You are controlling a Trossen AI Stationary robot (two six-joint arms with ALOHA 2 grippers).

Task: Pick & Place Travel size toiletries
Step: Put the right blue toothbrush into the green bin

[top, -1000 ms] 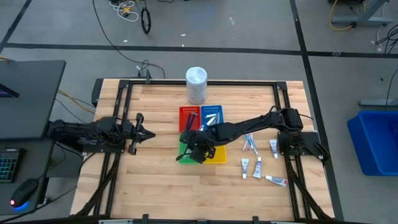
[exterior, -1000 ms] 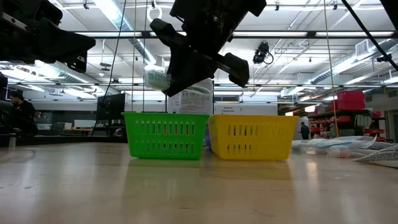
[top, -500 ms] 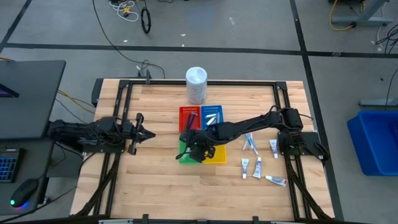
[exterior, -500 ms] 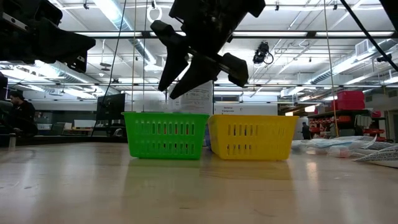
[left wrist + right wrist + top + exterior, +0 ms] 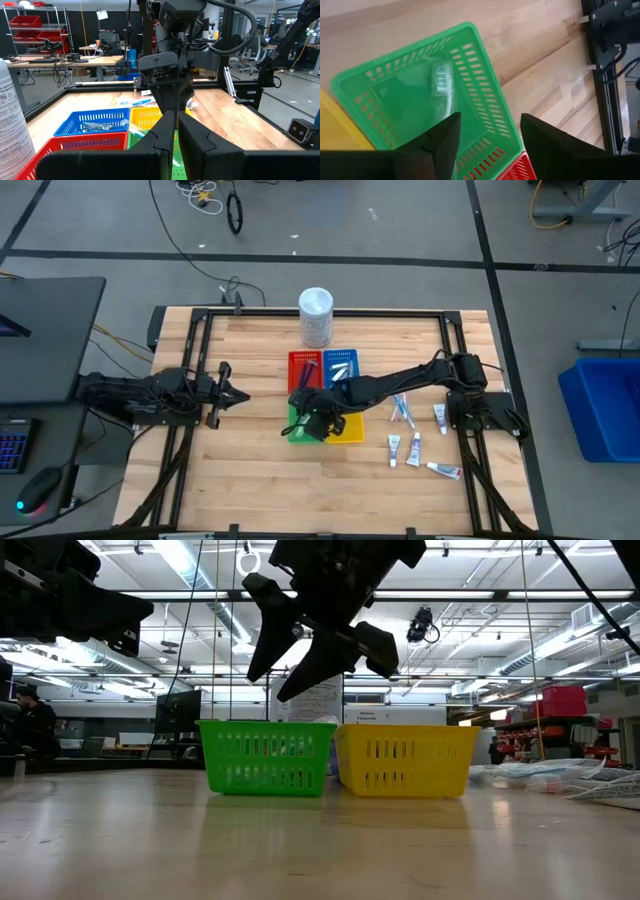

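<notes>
Right hand (image 5: 300,645): fingers spread, holding nothing, above the green tray (image 5: 485,115).
Sachet (image 5: 441,78): lies inside the green tray, against one wall.
Left hand (image 5: 222,395): clenched, empty, waiting at the table's left side.
Doing it well: I'd lift straight up before swinging away.
Edges: yellow tray (image 5: 405,760) touches the green one.
Open room: remaining tubes (image 5: 412,447) lie on bare table to the right.

left hand (image 5: 175,131) closed, blue tray (image 5: 92,122)
</notes>
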